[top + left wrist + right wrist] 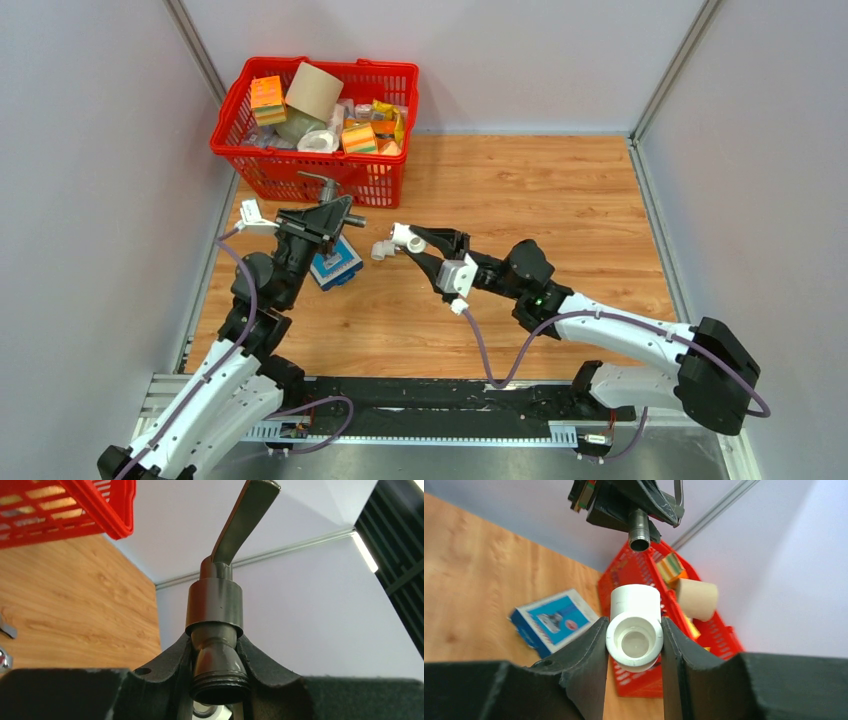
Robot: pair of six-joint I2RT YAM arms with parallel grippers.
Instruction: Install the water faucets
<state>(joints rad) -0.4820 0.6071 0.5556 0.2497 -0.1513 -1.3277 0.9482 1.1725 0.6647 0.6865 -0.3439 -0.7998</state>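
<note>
While the dark grey faucet (215,605) is clamped in the left gripper (217,655) and the white elbow fitting (634,602) in the right gripper (634,640), they are held apart, nothing yet installed.

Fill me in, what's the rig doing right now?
The left end effector grips the dark grey faucet near its threaded end, and the right end effector pinches a white elbow fitting. Both are held above the table, with the faucet's threaded end facing the elbow but apart from it. Nothing is joined yet. A blue-and-white box lies on the table below the faucet.
</note>
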